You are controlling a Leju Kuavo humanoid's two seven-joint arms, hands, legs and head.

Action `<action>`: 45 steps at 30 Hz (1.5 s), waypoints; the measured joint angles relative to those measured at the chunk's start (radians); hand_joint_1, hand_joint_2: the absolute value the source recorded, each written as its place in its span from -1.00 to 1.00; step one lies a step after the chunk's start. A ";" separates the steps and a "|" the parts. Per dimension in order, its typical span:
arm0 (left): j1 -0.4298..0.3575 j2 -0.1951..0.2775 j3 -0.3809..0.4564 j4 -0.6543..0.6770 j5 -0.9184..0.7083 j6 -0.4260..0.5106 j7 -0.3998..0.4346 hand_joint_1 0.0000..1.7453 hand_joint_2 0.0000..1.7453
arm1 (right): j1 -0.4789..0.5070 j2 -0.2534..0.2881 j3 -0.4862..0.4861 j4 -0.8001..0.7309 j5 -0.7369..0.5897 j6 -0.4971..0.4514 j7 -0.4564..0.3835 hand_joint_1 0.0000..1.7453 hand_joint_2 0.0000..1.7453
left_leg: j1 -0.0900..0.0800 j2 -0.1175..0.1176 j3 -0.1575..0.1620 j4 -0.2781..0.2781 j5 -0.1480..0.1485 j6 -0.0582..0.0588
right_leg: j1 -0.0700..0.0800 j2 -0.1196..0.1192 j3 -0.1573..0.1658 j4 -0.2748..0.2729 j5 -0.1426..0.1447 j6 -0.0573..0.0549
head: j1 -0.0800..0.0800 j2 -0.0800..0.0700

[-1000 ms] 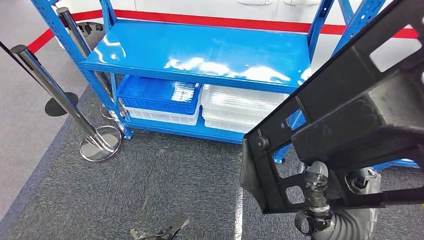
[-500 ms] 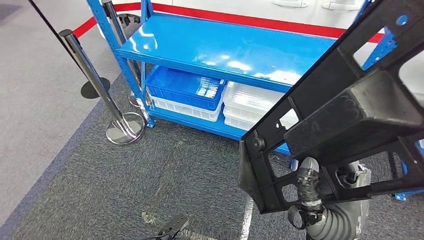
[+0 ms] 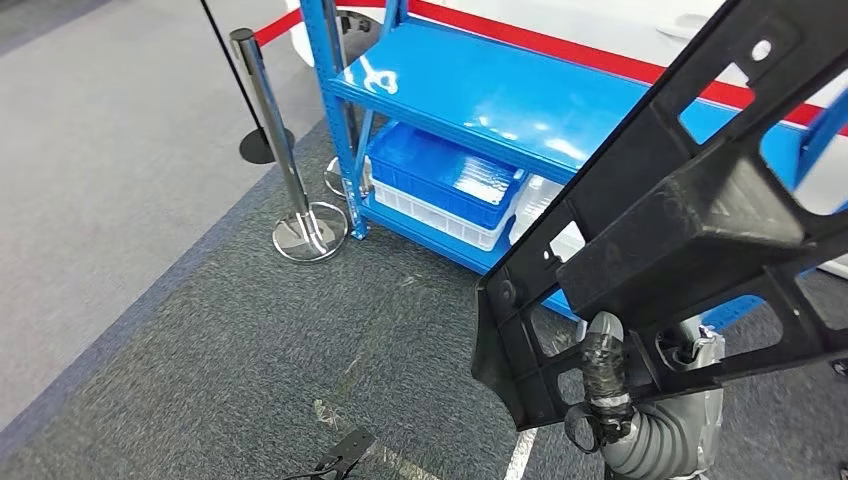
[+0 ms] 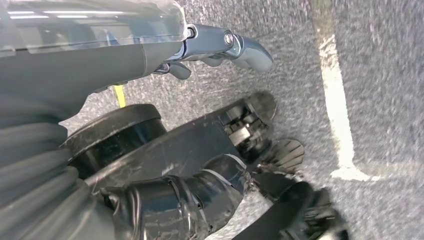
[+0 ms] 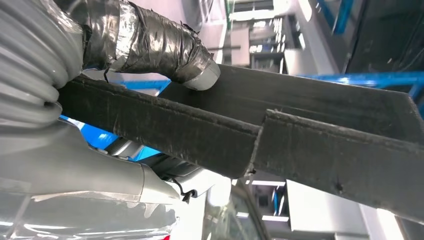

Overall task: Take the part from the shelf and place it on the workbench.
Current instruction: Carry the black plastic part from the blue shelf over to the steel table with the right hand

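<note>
The part [image 3: 690, 230] is a large black plastic frame with cut-outs, held up high and tilted across the right of the head view. My right hand [image 3: 625, 405] grips its lower edge, the taped thumb on the near face. In the right wrist view the taped thumb [image 5: 165, 47] presses on the part's [image 5: 310, 145] dark ribbed edge. The blue shelf [image 3: 500, 100] stands behind the part, its upper board bare. My left hand [image 4: 220, 45] hangs over the grey carpet with its fingers apart and nothing in it.
A blue bin [image 3: 440, 170] sits on a white bin [image 3: 430, 212] on the shelf's lower board. A chrome stanchion [image 3: 290, 170] with a round base stands left of the shelf. White tape lines [image 3: 520, 455] lie on the carpet.
The whole picture has shifted: the shelf and stanchion now lie further right, so the camera has turned left. The part stays in my right hand at the same place.
</note>
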 joint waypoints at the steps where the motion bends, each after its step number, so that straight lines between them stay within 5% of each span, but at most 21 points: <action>1: 0.000 0.001 -0.001 0.000 -0.002 -0.006 0.000 -1.00 1.00 | -0.003 0.001 0.000 0.004 -0.003 0.000 -0.010 1.00 1.00 | 0.001 -0.012 -0.011 0.010 -0.001 -0.006 | -0.002 0.015 0.007 -0.019 -0.002 -0.002 | 0.000 0.000; 4: 0.012 0.008 -0.001 0.000 -0.006 -0.007 0.001 -1.00 1.00 | -0.011 0.004 0.001 0.013 -0.011 0.000 -0.032 1.00 1.00 | 0.002 -0.032 -0.032 0.016 0.005 -0.019 | 0.000 -0.005 0.008 -0.025 -0.006 -0.016 | 0.001 0.000; 6: 0.019 0.012 -0.002 0.000 -0.006 -0.004 0.000 -1.00 1.00 | -0.016 0.006 0.002 0.016 -0.015 0.000 -0.037 1.00 1.00 | -0.001 0.010 -0.057 0.057 -0.018 -0.028 | -0.003 -0.032 0.011 -0.029 -0.004 -0.026 | -0.007 0.000; 8: 0.020 0.012 -0.002 0.000 -0.007 -0.003 -0.002 -1.00 1.00 | -0.017 0.006 0.002 0.018 -0.018 0.000 -0.038 1.00 1.00 | 0.001 0.068 -0.113 0.173 -0.072 -0.040 | -0.001 -0.062 0.012 -0.030 -0.006 -0.032 | -0.015 0.000; 11: 0.022 0.012 -0.002 0.000 -0.007 -0.003 -0.003 -1.00 1.00 | -0.018 0.006 0.002 0.023 -0.021 0.000 -0.038 1.00 1.00 | 0.003 0.090 -0.167 0.279 -0.093 -0.044 | 0.005 -0.106 0.014 -0.030 -0.009 -0.037 | -0.016 0.000; 14: 0.022 0.014 -0.002 0.000 -0.007 -0.001 -0.003 -1.00 1.00 | -0.020 0.006 0.002 0.025 -0.024 0.000 -0.039 1.00 1.00 | -0.007 0.131 -0.079 0.111 -0.006 -0.021 | 0.011 -0.140 0.022 -0.032 -0.014 -0.038 | -0.015 0.000; 17: 0.017 0.016 -0.003 0.000 -0.018 -0.008 0.003 -1.00 1.00 | -0.021 0.007 0.002 0.027 -0.052 0.001 -0.050 1.00 1.00 | -0.028 0.172 -0.027 0.006 0.012 0.002 | 0.018 -0.171 0.030 -0.041 -0.015 -0.031 | -0.015 0.000; 19: 0.019 0.018 -0.008 0.000 -0.037 -0.034 0.024 -1.00 1.00 | -0.026 0.008 0.002 0.030 -0.076 0.005 -0.065 1.00 1.00 | -0.025 0.150 -0.022 -0.011 0.019 0.010 | 0.020 -0.186 0.037 -0.049 -0.017 -0.023 | -0.015 0.000; 21: 0.021 0.020 -0.014 0.000 -0.050 -0.057 0.040 -1.00 1.00 | -0.034 0.008 0.003 0.033 -0.089 0.012 -0.075 1.00 1.00 | -0.016 0.129 -0.007 -0.036 0.031 0.019 | 0.019 -0.151 0.033 -0.023 -0.040 -0.016 | -0.013 0.000; 23: 0.017 0.021 -0.018 0.000 -0.052 -0.067 0.046 -1.00 1.00 | -0.039 0.008 0.003 0.035 -0.093 0.018 -0.077 1.00 1.00 | -0.012 0.105 0.000 -0.047 0.038 0.026 | 0.017 -0.090 -0.011 0.078 -0.093 -0.012 | -0.008 0.000; 25: 0.014 0.020 -0.024 0.000 -0.056 -0.070 0.050 -1.00 1.00 | -0.039 0.008 0.003 0.038 -0.096 0.021 -0.077 1.00 1.00 | -0.011 0.075 -0.003 -0.043 0.039 0.028 | 0.015 -0.066 -0.065 0.183 -0.128 -0.009 | -0.007 0.000; 26: 0.015 0.020 -0.027 0.000 -0.060 -0.069 0.049 -1.00 1.00 | -0.040 0.008 0.004 0.040 -0.099 0.022 -0.080 1.00 1.00 | -0.010 0.060 -0.004 -0.040 0.038 0.027 | 0.013 -0.063 -0.075 0.196 -0.120 -0.006 | -0.007 0.000; 28: 0.018 0.021 -0.031 0.000 -0.072 -0.071 0.035 -1.00 1.00 | -0.043 0.008 0.004 0.042 -0.099 0.021 -0.092 1.00 1.00 | -0.005 0.029 -0.008 -0.026 0.033 0.020 | 0.006 -0.056 -0.045 0.119 -0.059 0.001 | -0.007 0.000; 30: 0.009 0.012 -0.034 -0.002 -0.112 -0.069 0.018 -1.00 1.00 | -0.050 0.013 0.004 0.044 -0.067 0.017 -0.097 1.00 1.00 | -0.001 0.000 -0.022 0.002 0.022 0.007 | -0.003 -0.014 -0.002 0.014 -0.018 0.007 | -0.005 0.000; 32: -0.030 -0.035 -0.045 -0.024 -0.192 -0.039 0.092 -1.00 1.00 | -0.057 0.025 0.004 0.045 0.003 0.012 -0.073 1.00 1.00 | -0.001 -0.022 -0.044 0.026 0.020 0.000 | -0.009 0.012 0.006 -0.015 -0.019 0.005 | -0.005 0.000; 34: -0.090 -0.115 -0.066 -0.067 -0.272 -0.001 0.245 -1.00 1.00 | -0.069 0.041 0.004 0.046 0.052 0.010 -0.051 1.00 1.00 | -0.002 -0.038 -0.063 0.032 0.026 -0.005 | -0.010 -0.010 0.002 -0.012 -0.016 -0.005 | -0.008 0.000; 36: -0.139 -0.182 -0.082 -0.108 -0.319 0.006 0.321 -1.00 1.00 | -0.086 0.058 0.004 0.051 0.037 0.008 -0.069 1.00 1.00 | -0.005 0.002 -0.081 0.057 0.015 -0.014 | -0.010 -0.035 0.006 -0.017 -0.011 -0.019 | -0.013 0.000; 38: -0.164 -0.222 -0.087 -0.132 -0.338 -0.009 0.303 -1.00 1.00 | -0.095 0.076 0.004 0.061 -0.004 0.008 -0.106 1.00 1.00 | -0.003 0.065 -0.122 0.148 -0.030 -0.023 | -0.007 -0.054 0.012 -0.023 -0.008 -0.028 | -0.017 0.000; 41: -0.170 -0.250 -0.086 -0.148 -0.335 -0.037 0.270 -1.00 1.00 | -0.104 0.089 0.003 0.078 -0.043 0.008 -0.130 1.00 1.00 | 0.005 0.088 -0.193 0.288 -0.071 -0.029 | -0.005 -0.086 0.017 -0.026 -0.012 -0.030 | -0.020 0.000; 43: -0.168 -0.253 -0.085 -0.152 -0.326 -0.042 0.263 -1.00 1.00 | -0.108 0.094 0.003 0.086 -0.058 0.008 -0.130 1.00 1.00 | 0.004 0.095 -0.170 0.229 -0.023 -0.021 | -0.003 -0.110 0.022 -0.026 -0.017 -0.029 | -0.020 0.000; 45: -0.172 -0.257 -0.085 -0.159 -0.321 -0.039 0.259 -1.00 1.00 | -0.113 0.101 0.003 0.093 -0.070 0.008 -0.130 1.00 1.00 | -0.009 0.137 -0.106 0.096 0.031 -0.003 | 0.002 -0.138 0.033 -0.030 -0.024 -0.025 | -0.019 0.000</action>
